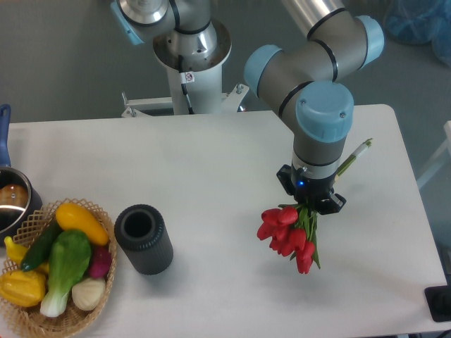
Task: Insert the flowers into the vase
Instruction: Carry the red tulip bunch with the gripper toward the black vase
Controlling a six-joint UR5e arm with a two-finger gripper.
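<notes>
- Pincer (309,205) is mostly hidden under the wrist of the arm, but it seems closed around the stems of the flowers (287,236); the red buds hang out below it toward the camera, and the green stem ends stick out behind, toward the far right.
- Flowers are held over the right part of the worktop (211,162). The buds hang in the air above the surface.
- Vase (143,239) stands upright on the left part of the worktop, well apart from the flowers. Its round mouth is open and looks dark and empty.
- My judgement: the grasping is done, but the carrying to the vase, the turning of the stems downward and the inserting are all left.
- Wicker basket (99,299) stands just beside the vase at the left. It holds a yellow squash (83,220), a green leafy vegetable (67,264), a dark cucumber (39,246), a red-purple radish (101,262) and other pieces.
- Metal pot (10,204) with a blue handle is at the left edge; what is inside it I cannot make out.
</notes>
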